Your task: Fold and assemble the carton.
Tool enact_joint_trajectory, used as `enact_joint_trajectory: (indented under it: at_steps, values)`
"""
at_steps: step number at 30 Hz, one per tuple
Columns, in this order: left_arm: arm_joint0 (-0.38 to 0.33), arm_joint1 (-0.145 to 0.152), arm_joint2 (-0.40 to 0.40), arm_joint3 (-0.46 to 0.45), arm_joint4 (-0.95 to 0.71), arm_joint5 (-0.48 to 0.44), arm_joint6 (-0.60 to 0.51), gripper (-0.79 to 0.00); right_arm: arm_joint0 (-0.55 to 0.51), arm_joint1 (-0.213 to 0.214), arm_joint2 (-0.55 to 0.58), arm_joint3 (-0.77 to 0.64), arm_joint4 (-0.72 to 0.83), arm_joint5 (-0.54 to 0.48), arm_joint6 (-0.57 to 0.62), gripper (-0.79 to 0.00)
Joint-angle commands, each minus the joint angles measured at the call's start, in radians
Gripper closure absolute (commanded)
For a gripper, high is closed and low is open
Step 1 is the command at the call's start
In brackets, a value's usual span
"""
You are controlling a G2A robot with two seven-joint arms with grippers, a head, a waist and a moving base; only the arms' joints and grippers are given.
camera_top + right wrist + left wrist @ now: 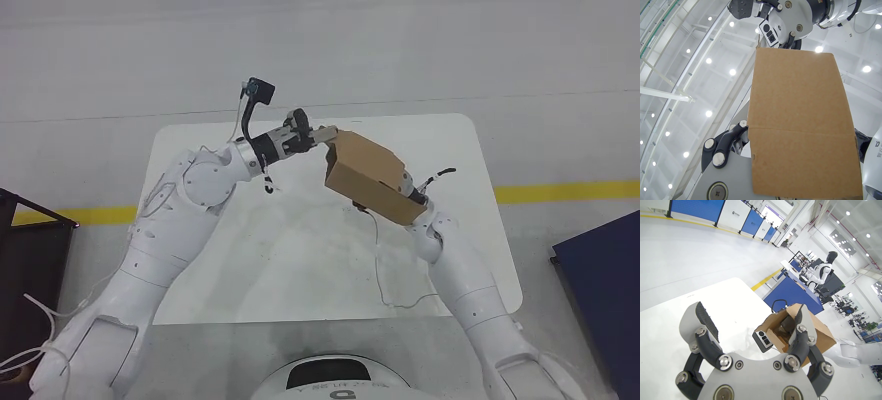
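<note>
Carton [365, 170] hangs above table [300, 260], its wall clamped in right gripper [408, 190]; left gripper [751, 308] stands wide open, empty, one finger at carton's open end.

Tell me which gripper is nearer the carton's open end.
Left. The left gripper sits open at that end of the carton; the right gripper holds the opposite end.

Carton [365, 172], plain brown; worktop [300, 250], white. Left gripper [750, 308] fingers [687, 321], grey with black ribbed pads [708, 321]. Floor [300, 50], pale grey with a yellow stripe [570, 191].
</note>
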Motion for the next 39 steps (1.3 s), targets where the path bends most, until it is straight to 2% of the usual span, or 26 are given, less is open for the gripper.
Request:
enact_joint_trajectory:
  at_steps: [1,16,20,22,27,33,39]
  values:
    - [0.003,-0.003,0.011,0.002,0.006,0.001,-0.006,-0.785,0.001,-0.001,0.001,0.002,0.001,0.001,0.0,0.0]
    - [-0.003,-0.021,0.038,0.02,0.021,-0.009,-0.012,-0.785,0.006,-0.004,-0.002,0.008,-0.005,0.011,-0.003,0.0]
    - [0.003,-0.026,0.033,0.024,-0.028,-0.033,0.003,-0.785,0.005,-0.006,-0.009,0.008,-0.011,0.016,-0.01,0.0]
    - [-0.001,-0.027,0.028,0.028,-0.059,-0.038,-0.01,-0.745,0.005,-0.007,-0.011,0.007,-0.017,0.016,-0.012,0.0]
    - [-0.007,-0.025,0.009,0.035,-0.085,-0.035,-0.048,-0.785,0.001,-0.007,-0.01,0.004,-0.022,0.013,-0.01,0.0]
    - [0.009,-0.005,-0.076,0.03,-0.103,-0.038,-0.079,-0.785,-0.005,-0.007,-0.004,0.001,-0.024,0.009,-0.012,0.0]
    - [0.085,0.025,-0.214,0.013,-0.227,-0.034,-0.093,-0.785,-0.006,-0.007,-0.002,0.001,-0.021,0.007,-0.011,0.0]
